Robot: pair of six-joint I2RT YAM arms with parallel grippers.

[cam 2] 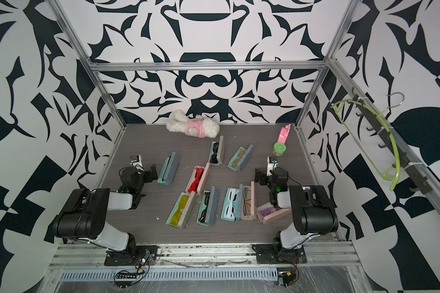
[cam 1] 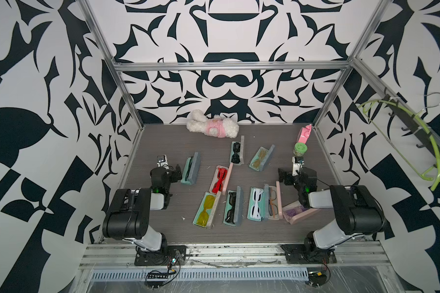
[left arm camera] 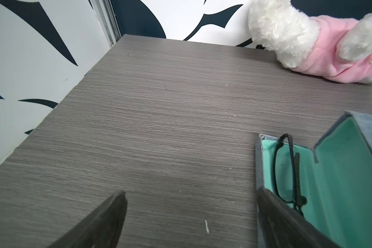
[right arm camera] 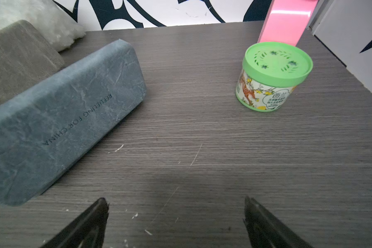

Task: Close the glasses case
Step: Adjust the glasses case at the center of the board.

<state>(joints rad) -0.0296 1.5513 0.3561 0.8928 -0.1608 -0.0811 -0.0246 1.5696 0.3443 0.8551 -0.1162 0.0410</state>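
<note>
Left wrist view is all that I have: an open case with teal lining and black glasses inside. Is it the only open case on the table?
Observer: No. In both top views the pink case with red glasses lies open too, among others.
Operator: Where is the right gripper?
Observer: The right gripper is open and empty over bare table; the green-lidded jar stands ahead of it.

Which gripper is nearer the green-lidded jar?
Right. The right gripper is open just short of the green-lidded jar; the left gripper is across the table, beside a teal-lined glasses case.
</note>
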